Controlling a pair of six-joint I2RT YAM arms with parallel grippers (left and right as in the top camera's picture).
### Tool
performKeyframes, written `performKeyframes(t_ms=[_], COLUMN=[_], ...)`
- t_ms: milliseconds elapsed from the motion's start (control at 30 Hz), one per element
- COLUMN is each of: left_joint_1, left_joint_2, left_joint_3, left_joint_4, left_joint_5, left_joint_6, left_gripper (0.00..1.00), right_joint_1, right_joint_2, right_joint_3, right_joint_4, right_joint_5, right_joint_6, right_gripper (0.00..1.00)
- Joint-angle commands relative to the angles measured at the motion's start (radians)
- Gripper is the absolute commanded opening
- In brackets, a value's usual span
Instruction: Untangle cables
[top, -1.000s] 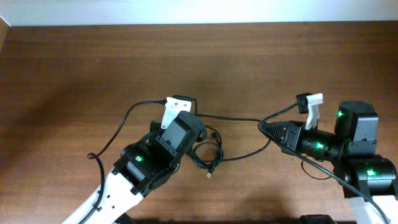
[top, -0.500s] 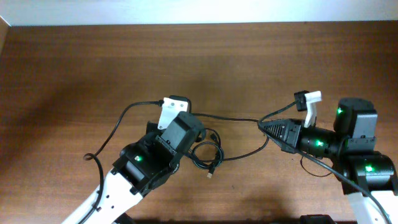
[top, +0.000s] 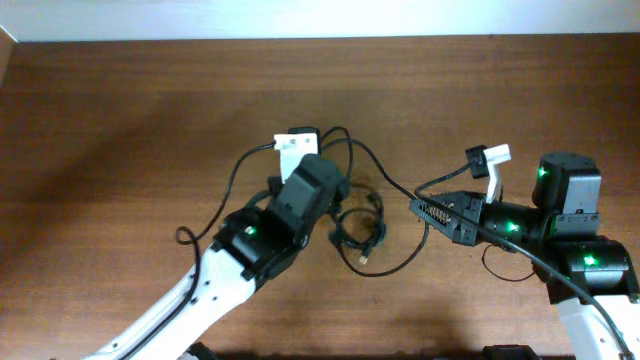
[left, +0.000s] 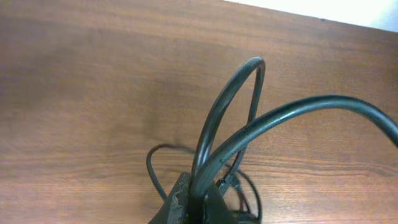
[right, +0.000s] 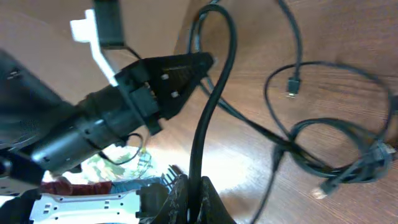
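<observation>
On the wooden table (top: 110, 110), the left arm (top: 250, 240) is reaching in just left of the tangle of cables (top: 342, 232), and the right arm (top: 560, 200) is sitting well to its right. The left gripper (left: 194, 198) is pinching a cord arching up behind the tangle, while the right gripper (right: 189, 190) is pinching a cord running off its right side. A silver-tipped plug (top: 364, 258) is lying at the tangle's near edge.
</observation>
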Motion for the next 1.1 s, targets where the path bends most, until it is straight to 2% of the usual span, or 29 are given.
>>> performKeyframes(t_ms=[0,133,300,533,567,633,700,767,867,967,1067], left_joint_1=[0.006,0.006,0.006,0.006,0.006,0.006,0.006,0.006,0.006,0.006,0.006], left_joint_2=[0.03,0.047,0.048,0.048,0.048,0.048,0.048,0.048,0.048,0.048,0.048], left_joint_3=[0.006,0.006,0.006,0.006,0.006,0.006,0.006,0.006,0.006,0.006,0.006], left_joint_4=[0.017,-0.039,-0.183,-0.317,-0.317,-0.317,-0.317,-0.317,-0.317,-0.317,-0.316], left_joint_5=[0.023,-0.051,-0.128,-0.085,-0.072,-0.051,-0.048,-0.047,-0.048,-0.048,-0.053], left_joint_6=[-0.065,-0.065,-0.065,-0.066,-0.066,-0.066,-0.066,-0.066,-0.066,-0.069,-0.127], left_gripper=[0.0,0.0,0.0,0.0,0.0,0.0,0.0,0.0,0.0,0.0,0.0], right_joint_1=[-0.006,-0.006,-0.006,-0.006,-0.006,-0.006,-0.006,-0.006,-0.006,-0.006,-0.006], right_joint_2=[-0.003,-0.003,-0.003,-0.003,-0.003,-0.002,-0.002,-0.002,-0.002,-0.002,-0.002], right_joint_3=[0.018,0.018,0.018,0.018,0.018,0.018,0.018,0.018,0.018,0.018,0.018], right_joint_4=[0.0,0.004,0.004,0.005,0.006,0.011,0.015,0.014,-0.012,-0.068,-0.126], right_joint_5=[-0.031,-0.031,0.011,0.386,0.433,0.5,0.506,0.505,0.497,0.497,0.497], right_joint_6=[-0.011,-0.011,-0.012,-0.011,-0.011,-0.011,-0.011,-0.008,-0.008,-0.008,-0.012], right_gripper=[0.04,0.04,0.04,0.05,0.08,0.31,0.69,0.9,0.99,0.99,0.99])
